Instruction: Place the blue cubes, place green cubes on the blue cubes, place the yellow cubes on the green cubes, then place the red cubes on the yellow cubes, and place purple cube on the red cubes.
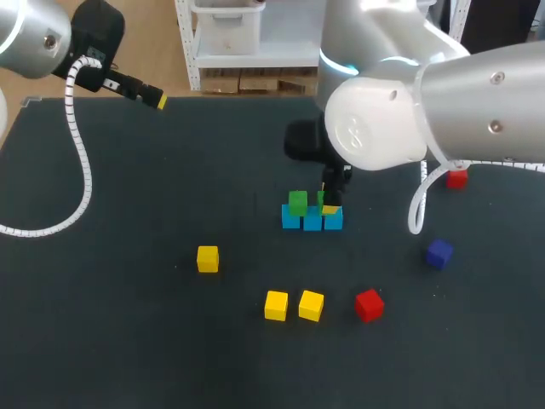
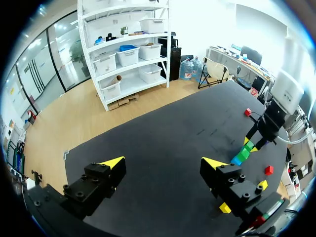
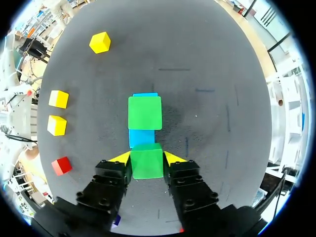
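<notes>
Right end effector (image 3: 148,158) grips a green cube (image 3: 147,169), hiding the nearest of the blue cubes (image 3: 141,138). Left end effector (image 2: 165,165) gapes wide, empty, over the matte dark bench (image 2: 163,128).

Light falls evenly from above in the head view, bright and soft. The dark, matte desk (image 1: 128,281) gives back almost no glare, and the red cube (image 1: 369,304) casts only a short, faint shadow on it. The pale shell of the right arm (image 1: 383,128) shines nearly white on its upper curve, with a blue glow at one joint; the left arm (image 1: 34,34) carries similar highlights.

In the left wrist view the surroundings are much brighter than the desk, and the yellow tips of the left pincer (image 2: 163,164) catch the light.

In the right wrist view the desk reads lighter grey. A diffuse shadow lies beside the placed green cube (image 3: 144,112). The held green cube (image 3: 147,167) in the right pincer (image 3: 147,158) is evenly lit, while the pincer's black body is dim.
</notes>
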Controlling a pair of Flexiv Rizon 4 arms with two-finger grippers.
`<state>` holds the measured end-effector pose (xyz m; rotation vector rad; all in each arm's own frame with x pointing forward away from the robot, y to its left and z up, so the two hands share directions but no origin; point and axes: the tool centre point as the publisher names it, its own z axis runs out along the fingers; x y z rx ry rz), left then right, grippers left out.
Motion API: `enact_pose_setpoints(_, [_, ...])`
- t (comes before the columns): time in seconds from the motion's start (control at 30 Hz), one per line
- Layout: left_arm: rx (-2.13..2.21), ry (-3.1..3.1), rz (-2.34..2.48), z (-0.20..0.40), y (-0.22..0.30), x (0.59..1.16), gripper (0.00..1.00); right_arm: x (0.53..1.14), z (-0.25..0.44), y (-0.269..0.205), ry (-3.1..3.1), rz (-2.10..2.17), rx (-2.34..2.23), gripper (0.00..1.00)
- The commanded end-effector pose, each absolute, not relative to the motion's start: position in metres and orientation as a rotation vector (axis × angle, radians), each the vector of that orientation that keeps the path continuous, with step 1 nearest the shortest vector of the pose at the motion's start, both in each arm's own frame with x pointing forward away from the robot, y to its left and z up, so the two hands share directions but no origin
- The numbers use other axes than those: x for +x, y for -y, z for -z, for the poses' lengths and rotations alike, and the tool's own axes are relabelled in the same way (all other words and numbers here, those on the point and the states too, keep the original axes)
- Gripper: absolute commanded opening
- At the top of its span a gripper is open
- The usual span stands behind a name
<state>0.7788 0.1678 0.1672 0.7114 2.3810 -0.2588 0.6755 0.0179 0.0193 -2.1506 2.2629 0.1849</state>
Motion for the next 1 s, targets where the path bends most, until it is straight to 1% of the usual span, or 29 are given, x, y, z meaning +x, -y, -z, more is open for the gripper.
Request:
enact_pose_setpoints(0.03, [0.714, -2.378, 0.263, -0.167, -0.168, 0.779, 1.0, 0.674, -0.019, -0.017, -2.257, -0.185, -2.15, 0.32])
enact_pose_setpoints(0.17, [0.714, -2.378, 0.263, -0.167, -0.168, 0.779, 1.0, 0.673, -0.019, -0.017, -2.256, -0.185, -2.149, 0.28])
enact_pose_setpoints(0.3, [0.714, -2.378, 0.263, -0.167, -0.168, 0.779, 1.0, 0.672, -0.019, -0.017, -2.256, -0.18, -2.15, 0.34])
enact_pose_setpoints(0.33, [0.714, -2.378, 0.263, -0.167, -0.168, 0.779, 1.0, 0.672, -0.019, -0.017, -2.256, -0.179, -2.151, 0.36])
enact_pose_setpoints(0.37, [0.714, -2.378, 0.263, -0.167, -0.168, 0.779, 1.0, 0.672, -0.019, -0.017, -2.256, -0.179, -2.152, 0.43])
enact_pose_setpoints(0.4, [0.714, -2.378, 0.263, -0.167, -0.168, 0.779, 1.0, 0.671, -0.019, -0.017, -2.257, -0.18, -2.152, 0.46])
enact_pose_setpoints(0.53, [0.714, -2.378, 0.263, -0.167, -0.168, 0.779, 1.0, 0.671, -0.019, -0.017, -2.255, -0.182, -2.156, 0.46])
enact_pose_setpoints(0.6, [0.714, -2.378, 0.263, -0.167, -0.168, 0.779, 1.0, 0.671, -0.019, -0.017, -2.253, -0.183, -2.155, 0.49])
enact_pose_setpoints(0.7, [0.714, -2.378, 0.263, -0.167, -0.168, 0.779, 1.0, 0.67, -0.02, -0.017, -2.25, -0.185, -2.155, 0.49])
enact_pose_setpoints(0.73, [0.714, -2.378, 0.263, -0.167, -0.168, 0.779, 1.0, 0.67, -0.02, -0.017, -2.249, -0.186, -2.154, 0.51])
enact_pose_setpoints(0.77, [0.714, -2.378, 0.263, -0.167, -0.168, 0.779, 1.0, 0.67, -0.021, -0.016, -2.25, -0.186, -2.151, 0.65])
enact_pose_setpoints(0.8, [0.714, -2.378, 0.263, -0.167, -0.168, 0.779, 1.0, 0.669, -0.022, -0.015, -2.25, -0.185, -2.146, 1.0])
enact_pose_setpoints(1.0, [0.714, -2.378, 0.263, -0.167, -0.168, 0.779, 1.0, 0.662, -0.034, -0.005, -2.251, -0.175, -2.086, 1.0])
